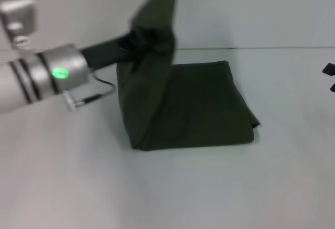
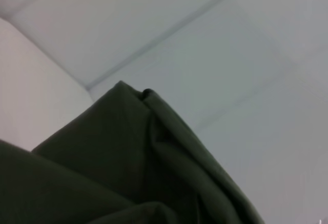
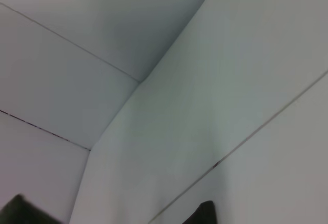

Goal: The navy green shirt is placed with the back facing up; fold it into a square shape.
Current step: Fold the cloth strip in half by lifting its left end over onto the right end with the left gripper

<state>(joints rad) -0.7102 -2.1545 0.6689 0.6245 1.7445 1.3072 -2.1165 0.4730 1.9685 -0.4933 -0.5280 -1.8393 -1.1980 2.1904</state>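
The navy green shirt (image 1: pixel 199 106) lies partly folded on the white table (image 1: pixel 167 187). Its left part is pulled up into a tall peak (image 1: pixel 157 14). My left gripper (image 1: pixel 135 44) is buried in that raised fabric and shut on it, well above the table. The left wrist view shows a ridge of the shirt (image 2: pixel 128 157) close up. My right gripper (image 1: pixel 330 78) shows as two dark tips at the far right edge, apart from the shirt and open.
The white table's back edge (image 1: pixel 272 47) meets a pale wall behind the shirt. Bare table surface lies in front of and to the right of the shirt. The right wrist view shows white panels (image 3: pixel 205 80).
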